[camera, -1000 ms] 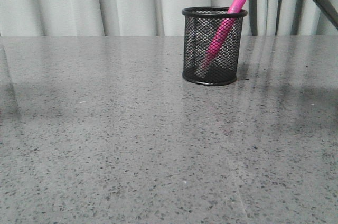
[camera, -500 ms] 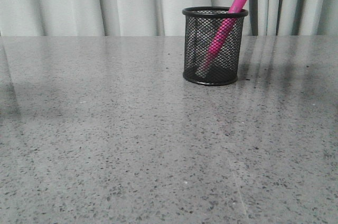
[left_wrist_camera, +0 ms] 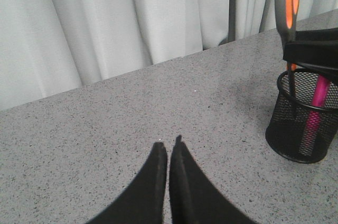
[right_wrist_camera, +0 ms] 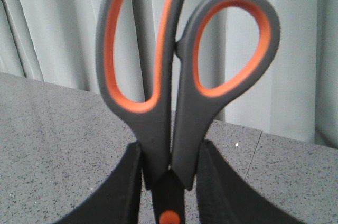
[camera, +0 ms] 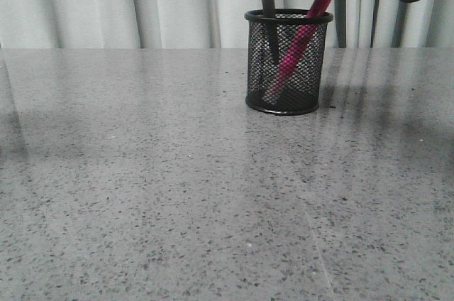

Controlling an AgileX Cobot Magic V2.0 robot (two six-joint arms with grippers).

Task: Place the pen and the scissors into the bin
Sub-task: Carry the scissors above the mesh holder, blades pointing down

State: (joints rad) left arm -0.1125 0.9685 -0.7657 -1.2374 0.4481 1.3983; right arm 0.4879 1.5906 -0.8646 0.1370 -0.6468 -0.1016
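The place looks like a staged lab or test bench rather than a lived-in room. A grey speckled stone-look counter (camera: 177,194) fills the front view, and pale pleated curtains (camera: 106,3) hang right along its far edge, closing off everything behind.

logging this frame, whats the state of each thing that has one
pen: in the bin, leaning, white end above the rim
scissors: held blades down, tips inside the bin
bin: upright on the table
right gripper: shut on the scissors
left gripper: shut, empty
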